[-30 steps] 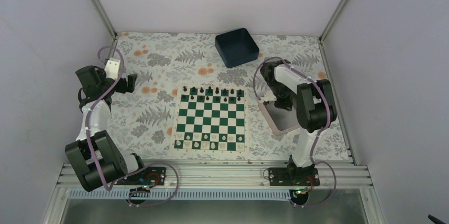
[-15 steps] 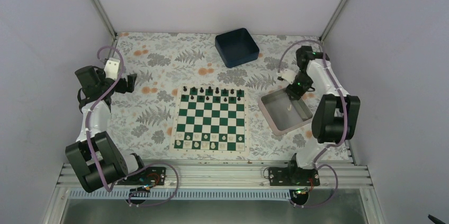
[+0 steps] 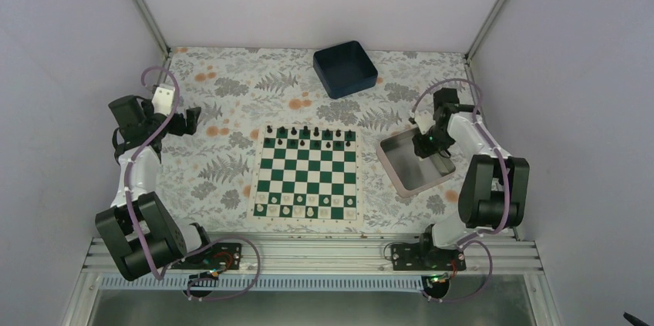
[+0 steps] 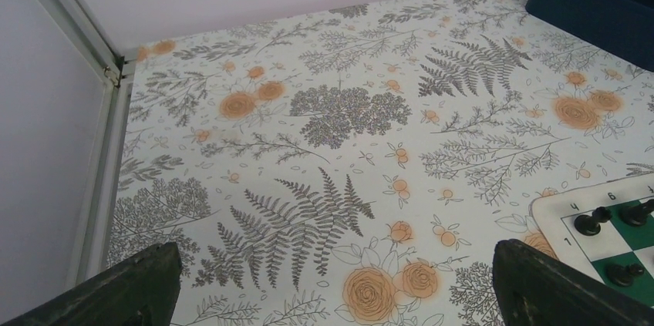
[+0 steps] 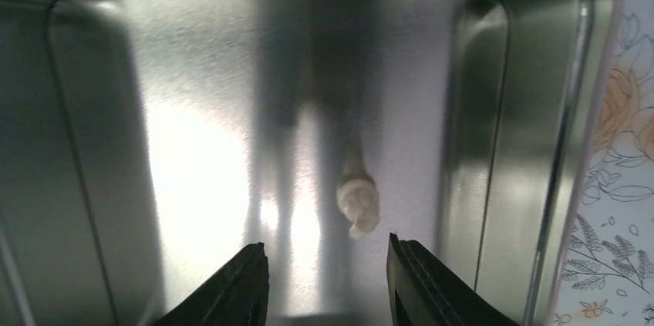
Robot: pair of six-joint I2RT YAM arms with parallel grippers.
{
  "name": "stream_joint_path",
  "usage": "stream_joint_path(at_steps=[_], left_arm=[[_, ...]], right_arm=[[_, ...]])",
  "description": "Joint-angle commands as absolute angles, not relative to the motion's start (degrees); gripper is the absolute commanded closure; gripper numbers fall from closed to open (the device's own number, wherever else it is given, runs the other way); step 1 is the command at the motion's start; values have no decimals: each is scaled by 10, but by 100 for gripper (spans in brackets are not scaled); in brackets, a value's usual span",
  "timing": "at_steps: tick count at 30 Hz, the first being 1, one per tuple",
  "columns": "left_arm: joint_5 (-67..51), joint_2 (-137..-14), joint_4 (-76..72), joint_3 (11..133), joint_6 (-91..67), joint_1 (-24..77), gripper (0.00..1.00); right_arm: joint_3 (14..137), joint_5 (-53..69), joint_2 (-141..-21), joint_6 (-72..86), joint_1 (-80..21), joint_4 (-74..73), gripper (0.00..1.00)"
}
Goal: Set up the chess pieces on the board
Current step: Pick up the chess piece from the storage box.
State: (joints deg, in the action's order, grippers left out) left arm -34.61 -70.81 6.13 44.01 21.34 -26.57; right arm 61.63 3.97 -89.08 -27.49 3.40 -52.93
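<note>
The board point(image 3: 308, 174) lies mid-table, green and white. Cream chess pieces point(image 3: 308, 204) fill its two near rows, and black ones line the far edge. One cream chess piece point(image 5: 359, 206) lies on its side on the floor of the silver tray point(image 5: 193, 95), just ahead of my right gripper's right finger. My right gripper point(image 5: 328, 253) hangs open over the tray point(image 3: 397, 179), nothing between its fingers; in the top view this gripper point(image 3: 426, 146) sits above the tray's far part. My left gripper point(image 3: 189, 119) is open over bare cloth, well left of the board.
A dark blue bin point(image 3: 345, 68) stands at the back, beyond the board. The left wrist view catches the board's corner point(image 4: 557, 214) with black pieces point(image 4: 592, 222) at its right edge. The tray's upright walls point(image 5: 478, 110) close in the right gripper.
The right arm has swung its elbow outward to the right, and its gripper has stayed about as high over the tray with its jaws wider. The left arm has stayed put.
</note>
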Motion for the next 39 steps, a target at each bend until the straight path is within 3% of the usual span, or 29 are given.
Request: stream_joint_path(at_steps=[1,18,30,39], left_arm=[[-365,-691,62,454,207,-269,0],[-366,-695,61,455,208,-270,0],[-363,-694,60,454,207,-269,0],[-363,-701,61,457,207,-270,0]], right_arm=[[600,7,-883,-218,34,-448,59],[554,-12,-939,-217,42,-411,69],[555,-21,-936,-239,48,-399,89],[642,-4,-862,-332,8,-545,95]])
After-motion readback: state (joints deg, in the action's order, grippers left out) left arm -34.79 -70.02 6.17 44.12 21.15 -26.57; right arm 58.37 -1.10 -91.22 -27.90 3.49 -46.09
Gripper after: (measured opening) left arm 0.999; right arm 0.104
